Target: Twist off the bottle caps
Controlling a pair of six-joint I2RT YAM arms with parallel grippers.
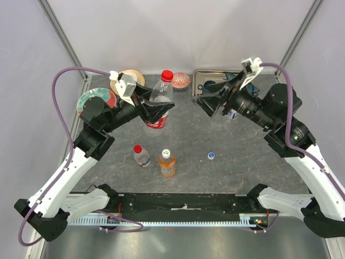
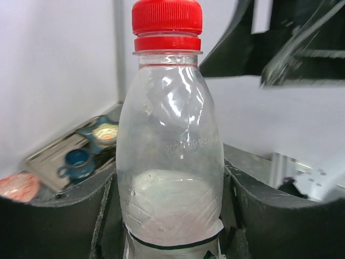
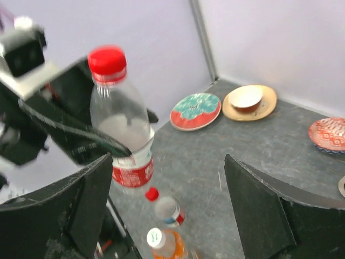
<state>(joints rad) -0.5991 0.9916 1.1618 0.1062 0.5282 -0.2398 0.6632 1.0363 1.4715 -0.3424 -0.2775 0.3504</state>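
Observation:
My left gripper (image 1: 156, 110) is shut on a clear bottle (image 1: 160, 100) with a red cap (image 1: 167, 75) and a red label, and holds it upright. In the left wrist view the bottle (image 2: 170, 162) fills the gap between the jaws. My right gripper (image 1: 207, 105) is open and empty, to the right of that bottle; in its view the held bottle (image 3: 121, 129) is at the left. A small red-capped bottle (image 1: 141, 155) and an orange bottle (image 1: 167, 163) with a white cap stand in front. Another labelled bottle (image 1: 233, 114) is partly hidden behind the right arm.
A loose blue cap (image 1: 211, 156) lies on the table. A metal tray (image 1: 200, 75) with a blue mug (image 1: 210, 85) is at the back right. A red patterned bowl (image 1: 181, 81), a tan plate (image 1: 135, 76) and a green-red plate (image 1: 97, 100) sit at the back left.

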